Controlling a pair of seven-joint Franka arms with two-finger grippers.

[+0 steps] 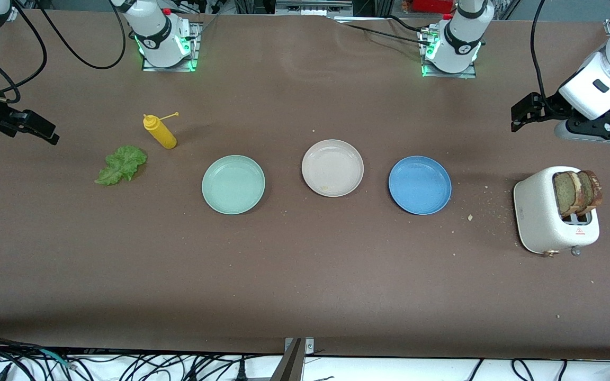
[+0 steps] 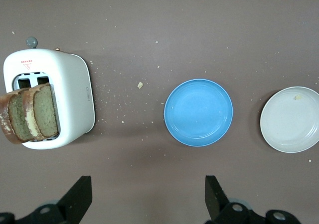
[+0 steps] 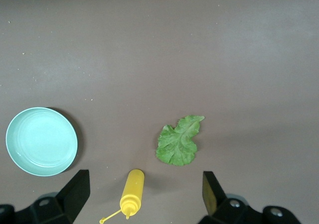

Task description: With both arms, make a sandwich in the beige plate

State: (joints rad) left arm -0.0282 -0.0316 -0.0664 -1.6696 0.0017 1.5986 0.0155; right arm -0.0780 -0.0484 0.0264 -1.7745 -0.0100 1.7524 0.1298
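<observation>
While empty, beige plate [image 1: 332,168] well apart from both end effectors

Bright, even overhead light, soft shadows beside the plates [image 1: 332,168], all views sharp.

The round cream beige plate [image 1: 332,168] sits empty mid-table, two brown bread slices [image 1: 577,191] stand upright in a white toaster [image 1: 540,214], and the ruffled green lettuce leaf [image 1: 121,164] lies flat on the table.
</observation>
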